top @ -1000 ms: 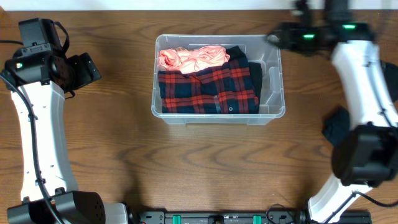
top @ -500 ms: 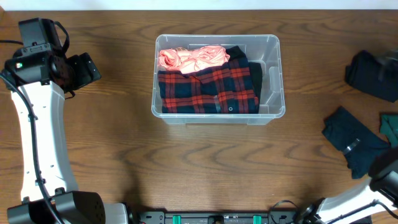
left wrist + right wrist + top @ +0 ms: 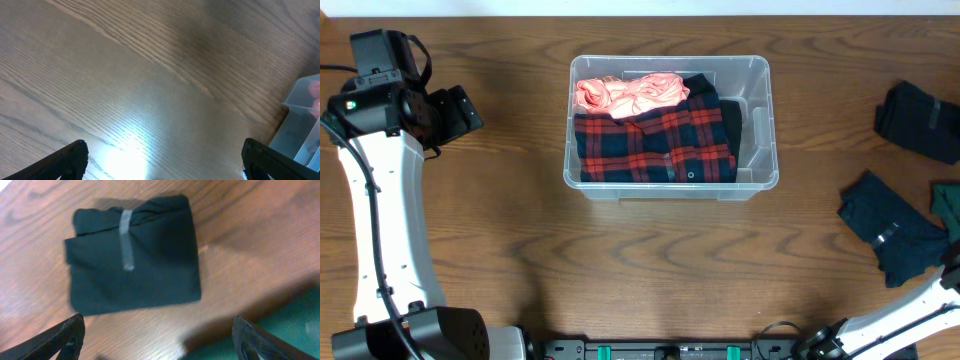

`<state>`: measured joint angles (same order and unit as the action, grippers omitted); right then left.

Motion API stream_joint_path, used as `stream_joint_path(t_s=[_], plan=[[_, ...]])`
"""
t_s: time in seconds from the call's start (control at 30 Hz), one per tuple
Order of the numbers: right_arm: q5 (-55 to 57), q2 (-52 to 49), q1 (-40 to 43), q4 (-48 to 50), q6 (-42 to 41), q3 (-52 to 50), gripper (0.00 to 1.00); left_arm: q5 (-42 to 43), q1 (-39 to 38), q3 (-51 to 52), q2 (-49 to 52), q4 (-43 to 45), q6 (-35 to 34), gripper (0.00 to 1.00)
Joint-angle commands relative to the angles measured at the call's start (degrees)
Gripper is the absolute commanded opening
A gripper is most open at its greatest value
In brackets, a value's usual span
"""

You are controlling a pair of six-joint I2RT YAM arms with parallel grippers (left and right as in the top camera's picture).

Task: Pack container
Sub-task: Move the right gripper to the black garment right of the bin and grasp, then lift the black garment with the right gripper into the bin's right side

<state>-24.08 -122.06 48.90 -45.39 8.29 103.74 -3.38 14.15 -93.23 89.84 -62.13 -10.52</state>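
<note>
Right now I see the container (image 3: 767, 150) in the upper middle of the overhead frame, holding a red-and-navy plaid garment (image 3: 655, 145) with a pink garment (image 3: 630, 93) bunched along its top edge. My left gripper (image 3: 165, 150) hangs with jaws spread wide over bare table (image 3: 125, 75) at the upper left. My right gripper (image 3: 157, 327), equally wide, hovers over a folded black cloth (image 3: 132, 255) at the far right, where a teal cloth (image 3: 295, 325) and a navy cloth (image 3: 890, 235) lie below it, 3 loose pieces well apart from the container.
</note>
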Motion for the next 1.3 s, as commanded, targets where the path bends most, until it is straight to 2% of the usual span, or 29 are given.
stream_joint_path(t_s=[0.0,0.53,0.8,1.07,1.13,1.2,1.27], plan=[[-1.46,-3.08,0.2,2.51,3.17,-0.04,0.92,-0.09,0.31,0.07,0.11,-0.37,-0.35,0.98],[-3.26,-14.88,-1.09,15.65,3.96,-0.04,0.92,-0.09,0.28,0.07,0.11,-0.83,-0.35,0.98],[-9.68,-16.61,-2.47,19.96,-0.04,-0.04,0.79,-0.09,0.28,0.07,0.11,-0.85,-0.35,0.98],[-9.84,-17.53,-6.97,19.34,-2.08,-0.04,0.45,-0.07,0.28,0.07,0.11,-0.87,-0.37,0.98],[-9.84,-17.53,-8.09,18.97,-2.36,-0.04,0.27,-0.07,0.28,0.07,0.11,-0.85,-0.39,0.98],[-9.84,-17.53,-9.01,18.64,-3.34,-0.04,0.03,-0.07,0.28,0.07,0.11,-0.85,-0.39,0.98],[-10.54,-17.49,-9.64,18.32,-4.7,-0.02,0.01,-0.07,0.28,0.07,0.11,-0.85,-0.7,0.98]])
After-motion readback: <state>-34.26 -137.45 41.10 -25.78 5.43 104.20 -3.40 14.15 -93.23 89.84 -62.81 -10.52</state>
